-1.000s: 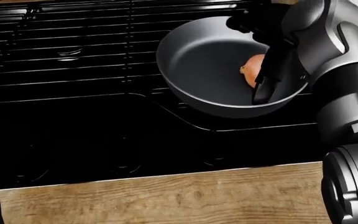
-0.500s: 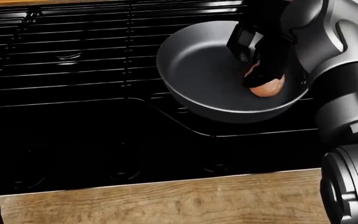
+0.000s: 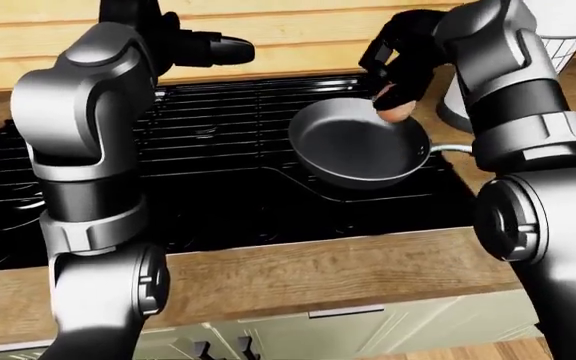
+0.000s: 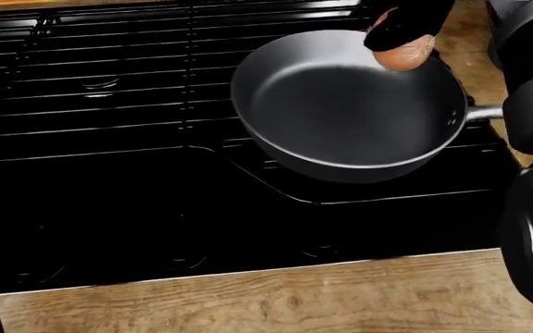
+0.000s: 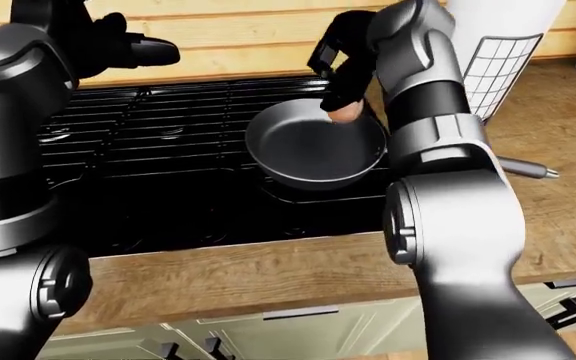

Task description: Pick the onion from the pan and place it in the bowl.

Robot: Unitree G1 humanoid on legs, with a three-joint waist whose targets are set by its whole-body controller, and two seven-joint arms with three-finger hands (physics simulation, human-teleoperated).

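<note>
Lifting clear, your right hand (image 4: 406, 28) now pinches the onion (image 4: 407, 53) above the pan (image 4: 340, 104); find the bowl.

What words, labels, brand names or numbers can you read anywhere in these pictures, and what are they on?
None: no view shows any readable text.
The pan, the black stove, the wooden counter and the wood-plank wall carry no lettering.
The white object behind a wire rack is blank too.
The right robot hand holding the onion bears no markings, nor do the grey arms.
</note>
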